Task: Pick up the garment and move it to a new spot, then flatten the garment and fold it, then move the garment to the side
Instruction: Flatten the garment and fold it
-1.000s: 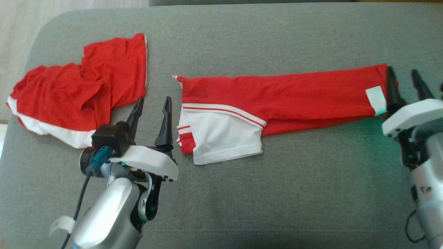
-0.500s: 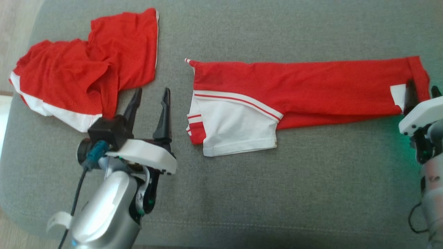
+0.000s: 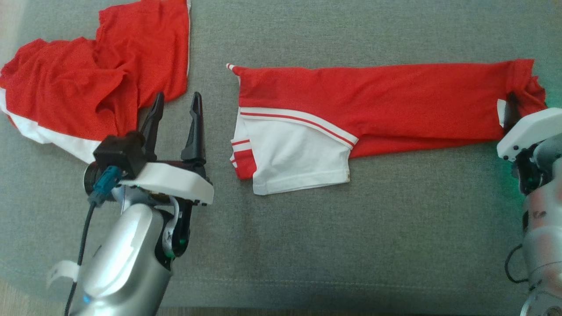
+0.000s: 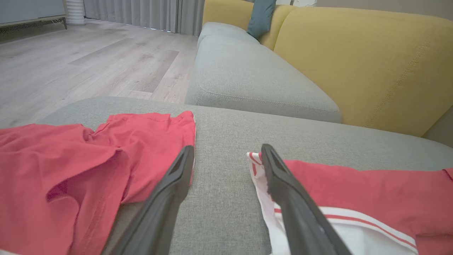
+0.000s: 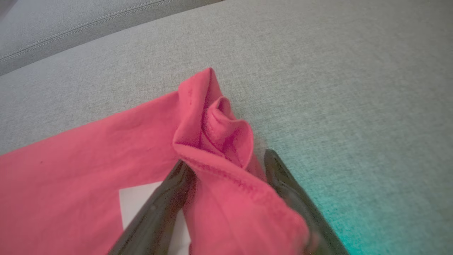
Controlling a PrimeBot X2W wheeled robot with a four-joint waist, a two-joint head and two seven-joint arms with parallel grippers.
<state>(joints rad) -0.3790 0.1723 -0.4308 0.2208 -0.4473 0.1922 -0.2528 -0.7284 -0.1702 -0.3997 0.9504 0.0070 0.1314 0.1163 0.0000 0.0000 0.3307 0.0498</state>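
The garment (image 3: 373,101), red with a white striped panel at its left end, lies folded into a long strip across the grey cushion (image 3: 351,245). My right gripper (image 3: 522,105) is at its right end, fingers apart, and the red hem (image 5: 216,124) is bunched up and raised between them (image 5: 226,159); a white label (image 5: 138,202) lies beside the left finger. My left gripper (image 3: 177,96) stands open over bare cushion just left of the garment's striped corner (image 4: 253,159), with nothing between its fingers (image 4: 227,148).
A second red garment (image 3: 79,83) with a white band lies crumpled at the far left, close to my left gripper. In the left wrist view another grey seat (image 4: 247,78), a yellow sofa back (image 4: 371,60) and wood floor (image 4: 70,63) lie beyond the cushion.
The head camera has shifted. My right gripper has pushed onto the garment's right end, and the hem, flat before, is now bunched up between its fingers. The left gripper has moved a little, still between the garments.
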